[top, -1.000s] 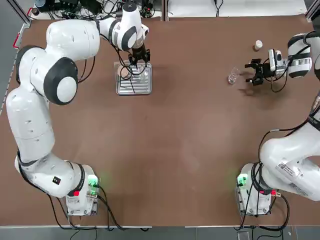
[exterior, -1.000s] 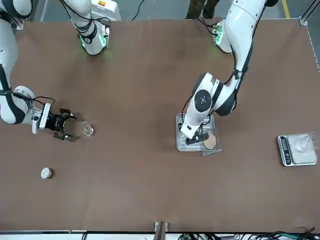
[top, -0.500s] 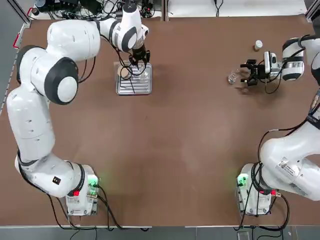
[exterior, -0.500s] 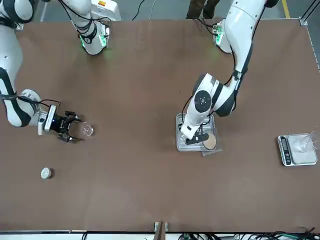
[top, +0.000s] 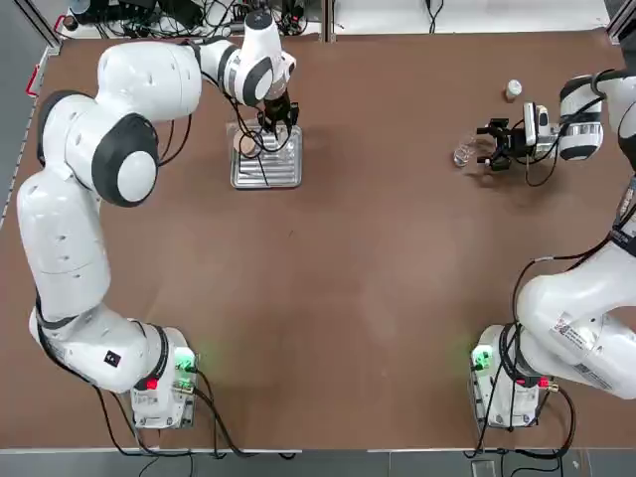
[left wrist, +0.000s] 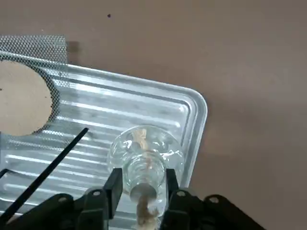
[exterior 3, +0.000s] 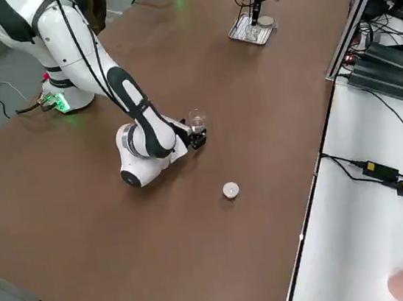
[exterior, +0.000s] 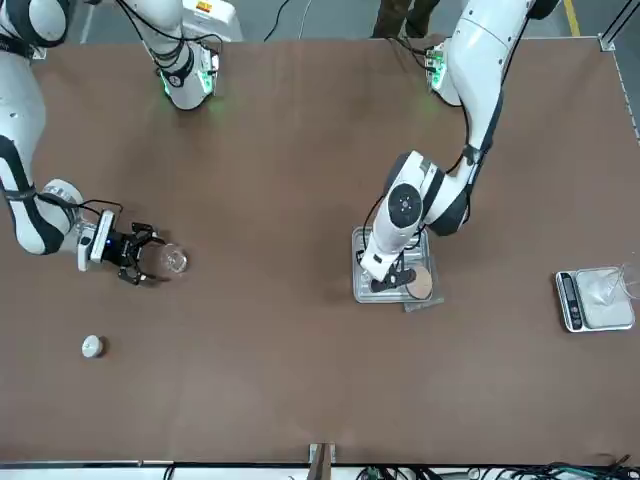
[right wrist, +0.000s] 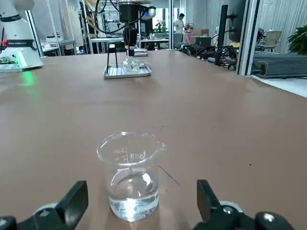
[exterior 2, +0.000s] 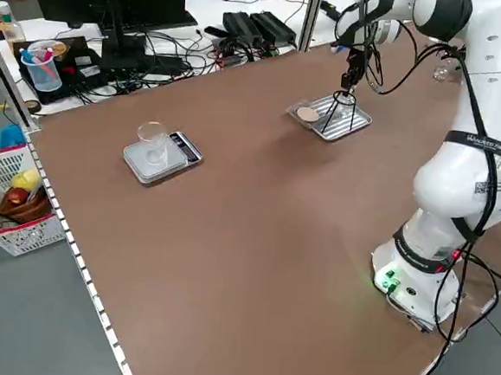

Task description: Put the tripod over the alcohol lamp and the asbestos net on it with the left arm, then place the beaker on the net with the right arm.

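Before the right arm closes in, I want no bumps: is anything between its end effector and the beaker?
Nothing visible. The beaker stands upright on bare table, directly ahead of the open right end effector, its fingers spread wider than the glass. The small white cap lies off to one side.

Brown bench (top: 378, 278), bare over most of its top. Toward the far left: ribbed silver tray (top: 266, 167) flat on the bench, with the net (left wrist: 24, 96) half on the tray, one corner jutting over its edge onto the bench. Toward the far right: beaker (top: 463, 154) upright on the bench; small white cap (top: 513, 89) just beyond it, apart. Off at the left edge: scale (exterior 2: 159, 156) with a clear cup (exterior 2: 153, 141) on top. At the near edge: two arm bases (top: 164, 390) bolted down, green lights lit.
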{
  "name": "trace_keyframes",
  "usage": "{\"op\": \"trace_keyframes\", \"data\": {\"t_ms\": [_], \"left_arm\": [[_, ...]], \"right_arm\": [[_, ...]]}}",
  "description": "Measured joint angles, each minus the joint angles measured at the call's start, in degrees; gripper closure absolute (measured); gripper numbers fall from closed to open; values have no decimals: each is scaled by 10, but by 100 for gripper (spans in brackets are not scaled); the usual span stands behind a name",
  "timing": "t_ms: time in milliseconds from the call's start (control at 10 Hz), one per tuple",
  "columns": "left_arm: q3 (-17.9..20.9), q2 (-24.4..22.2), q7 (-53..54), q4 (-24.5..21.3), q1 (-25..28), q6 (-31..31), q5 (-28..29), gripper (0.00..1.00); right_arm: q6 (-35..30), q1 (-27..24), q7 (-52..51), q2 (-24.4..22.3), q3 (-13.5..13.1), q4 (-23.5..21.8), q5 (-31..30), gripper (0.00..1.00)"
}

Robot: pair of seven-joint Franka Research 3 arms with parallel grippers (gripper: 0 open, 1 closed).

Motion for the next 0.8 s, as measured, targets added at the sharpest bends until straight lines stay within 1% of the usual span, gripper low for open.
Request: {"op": "trace_keyframes", "data": {"t_ms": [200, 500, 800], "left_arm": [[0, 0, 0, 0, 0, 0, 0, 58], [0, 0, 0, 0, 0, 0, 0, 73], [0, 0, 0, 1, 1, 0, 1, 74]], "right_arm": [[0, 1, -3, 5, 3, 0, 9, 0], [1, 4, -3, 7, 6, 0, 18, 0], [10, 5, -9, 7, 8, 1, 19, 0]]}}
